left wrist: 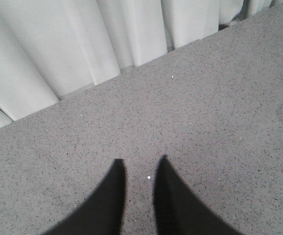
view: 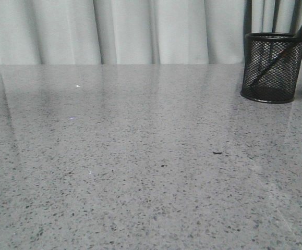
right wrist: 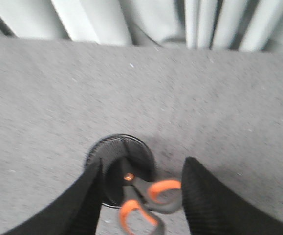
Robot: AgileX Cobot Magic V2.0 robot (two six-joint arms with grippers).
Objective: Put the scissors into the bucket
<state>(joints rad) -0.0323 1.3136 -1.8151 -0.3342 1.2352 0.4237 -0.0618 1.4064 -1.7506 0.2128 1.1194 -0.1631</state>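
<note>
The bucket (view: 272, 67), a black wire-mesh cup, stands at the far right of the table. The scissors (view: 276, 58) stand inside it, blades down and leaning, with a handle tip sticking out above the rim at the right. In the right wrist view the scissors (right wrist: 148, 196) rest in the bucket (right wrist: 113, 152), the grey and orange handles hanging over its rim. My right gripper (right wrist: 142, 169) is open above them, its fingers apart on either side and not touching the handles. My left gripper (left wrist: 140, 164) is open and empty over bare table.
The grey speckled table (view: 140, 156) runs to a pale curtain (view: 140, 31) along its far edge. A small dark speck (view: 217, 153) lies on the table in front of the bucket.
</note>
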